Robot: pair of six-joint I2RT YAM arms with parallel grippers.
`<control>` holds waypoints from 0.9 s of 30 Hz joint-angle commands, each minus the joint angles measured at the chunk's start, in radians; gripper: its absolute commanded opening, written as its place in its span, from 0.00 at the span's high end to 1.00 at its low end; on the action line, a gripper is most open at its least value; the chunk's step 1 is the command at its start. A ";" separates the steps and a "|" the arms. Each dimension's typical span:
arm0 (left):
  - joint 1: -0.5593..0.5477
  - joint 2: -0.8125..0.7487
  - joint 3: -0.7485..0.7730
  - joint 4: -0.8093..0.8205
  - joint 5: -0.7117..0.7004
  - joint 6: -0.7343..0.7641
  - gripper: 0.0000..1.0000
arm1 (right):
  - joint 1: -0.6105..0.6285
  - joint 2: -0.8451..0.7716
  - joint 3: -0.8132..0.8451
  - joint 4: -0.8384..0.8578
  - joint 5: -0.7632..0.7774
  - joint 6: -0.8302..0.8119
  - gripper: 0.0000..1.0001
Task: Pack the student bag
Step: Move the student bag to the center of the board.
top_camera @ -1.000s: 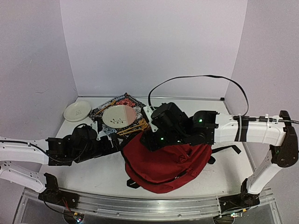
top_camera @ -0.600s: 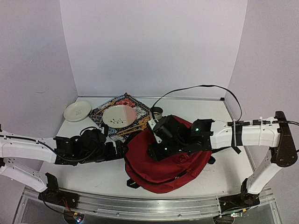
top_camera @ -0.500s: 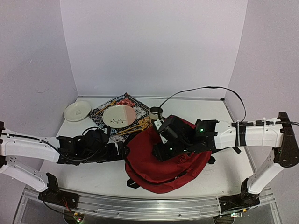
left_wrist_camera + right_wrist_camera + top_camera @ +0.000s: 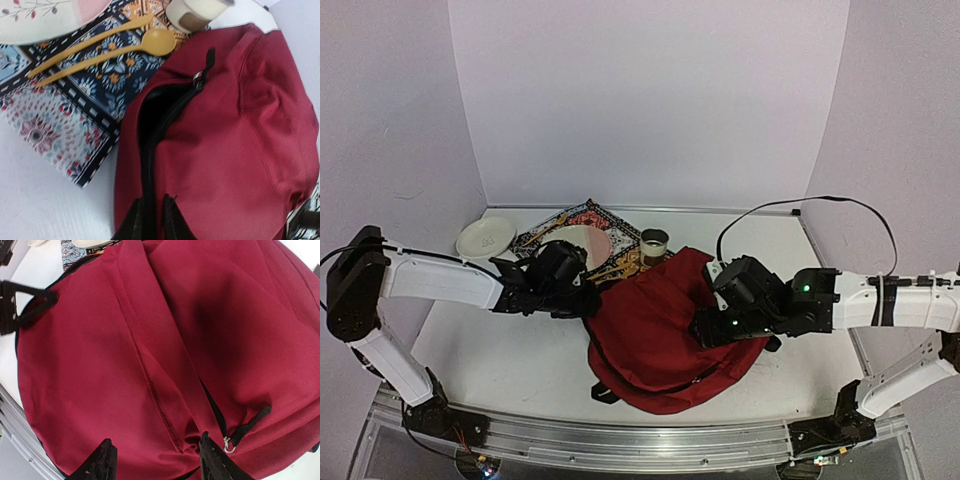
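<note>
Packing looked barely begun. The bag [image 4: 640, 345], a dark-red backpack, lay slumped on the table [image 4: 520, 370] in the lower middle of the overhead view. Its main zipper was partly undone, leaving a dark slit [image 4: 152, 115] along the edge at its upper left. The zipper pull [image 4: 199, 80] sat at the far end of that gap. Nothing could be seen inside the slit, which was too dark to read.

The left tool [image 4: 154, 221] was at the near end of the opening with its jaws almost together. They appeared to be pinching the bag's black-trimmed rim. The right tool [image 4: 155, 466] hung over the lower right of the bag, its jaws standing well apart over red fabric and gripping nothing. Whether its tips touched the cloth could not be told.

Everything likely meant for packing lay outside, toward the upper left of the overhead frame:
- A yellow spoon [image 4: 155, 42] and fork [image 4: 95, 36] rested on a patterned mat [image 4: 75, 110] just beside the opening.
- A pale plate [image 4: 575, 247] also sat on that mat.
- A cup [image 4: 654, 245] stood just beyond the bag's top edge.
- A small white dish [image 4: 486, 237] sat farther left.

As a judgement, the opening needed widening before any of these could go in, so nearly all of the job remained.
</note>
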 commanded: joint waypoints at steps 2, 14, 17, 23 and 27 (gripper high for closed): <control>0.027 0.106 0.188 0.025 -0.002 0.192 0.99 | -0.001 -0.065 -0.056 -0.044 0.002 0.051 0.44; 0.062 0.234 0.449 -0.034 -0.028 0.371 0.77 | 0.013 -0.091 -0.156 0.081 -0.173 0.089 0.43; 0.061 0.174 0.409 -0.034 -0.032 0.356 0.58 | 0.021 -0.075 -0.182 0.163 -0.209 0.103 0.43; 0.035 0.004 0.258 -0.039 -0.050 0.310 0.33 | 0.026 -0.042 -0.203 0.255 -0.252 0.116 0.45; -0.021 -0.091 0.172 -0.051 -0.070 0.276 0.26 | 0.030 -0.010 -0.207 0.288 -0.269 0.121 0.48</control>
